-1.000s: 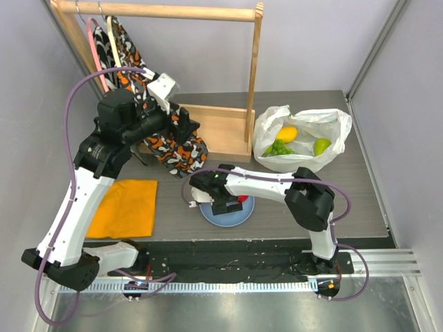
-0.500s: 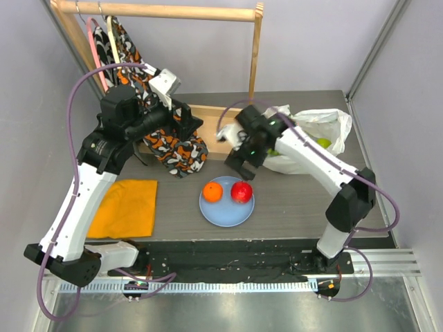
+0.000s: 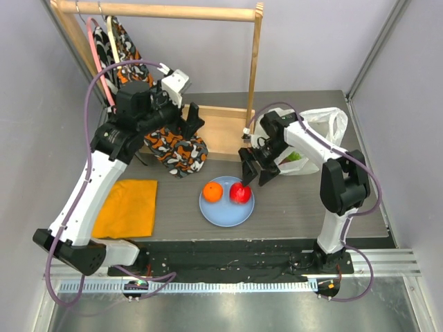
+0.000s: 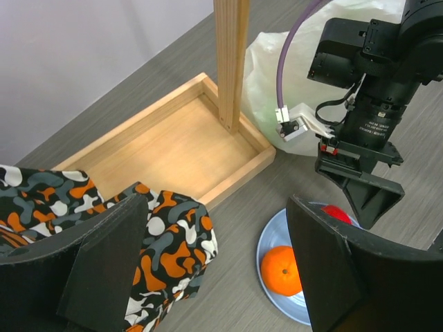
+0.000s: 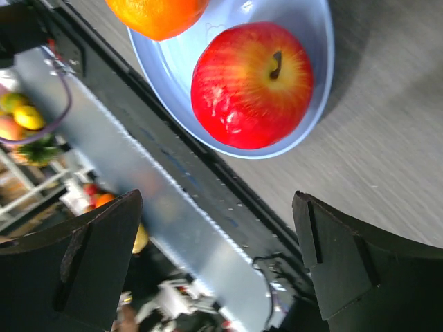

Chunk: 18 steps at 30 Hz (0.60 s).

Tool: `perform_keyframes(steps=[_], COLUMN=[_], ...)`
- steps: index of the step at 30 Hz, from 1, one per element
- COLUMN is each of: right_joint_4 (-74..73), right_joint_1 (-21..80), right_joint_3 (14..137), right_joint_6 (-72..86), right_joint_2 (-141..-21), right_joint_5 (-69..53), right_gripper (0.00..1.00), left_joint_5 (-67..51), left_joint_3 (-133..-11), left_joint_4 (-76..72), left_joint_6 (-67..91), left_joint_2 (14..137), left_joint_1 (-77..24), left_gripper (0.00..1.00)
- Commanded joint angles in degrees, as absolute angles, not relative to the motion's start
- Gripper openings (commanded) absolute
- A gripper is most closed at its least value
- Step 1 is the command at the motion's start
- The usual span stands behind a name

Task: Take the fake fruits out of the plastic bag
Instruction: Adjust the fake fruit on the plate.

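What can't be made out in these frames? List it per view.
- Top view: the right arm covers most of the plastic bag. Only a bit of green fruit shows, so the fruits inside cannot be counted.
- Left wrist view: the red apple is mostly hidden behind the left end effector.
- Right wrist view: the orange is cut off by the top edge. The clutter at the left edge is too blurred to identify.

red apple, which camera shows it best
The right wrist view: the red apple is large and sharp, stem showing, on the blue plate. The top view shows it small beside the orange. The left wrist view shows only a red sliver behind the left claw.
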<state>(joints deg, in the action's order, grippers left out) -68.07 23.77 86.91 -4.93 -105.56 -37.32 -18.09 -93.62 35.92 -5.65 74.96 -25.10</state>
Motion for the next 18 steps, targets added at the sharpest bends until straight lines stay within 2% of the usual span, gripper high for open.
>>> perform_keyframes(steps=[1, 14, 18], right_joint_4=[-66.98, -65.3, -65.48], right_joint_1=[23.29, 23.29, 23.9], right_joint_3=[85.96, 90.18, 91.14], right_joint_6=[-0.09, 3.08, 2.9], right_joint_2=[-107.75, -118.39, -119.27], right_joint_5=[-43.33, -41.31, -41.05], right_gripper=[1.0, 0.97, 0.9], left_joint_5=[-16.17, -14.76, -14.68], left_joint_3=[-95.8, -95.8, -94.93], left_joint_4=[36.3, 36.47, 36.3], left_joint_6=[-8.17, -9.32, -9.32], left_joint_2=[75.58, 77.96, 77.87], left_joint_1=[-24.79, -24.17, -24.26], left_gripper=[0.86, 0.87, 0.87])
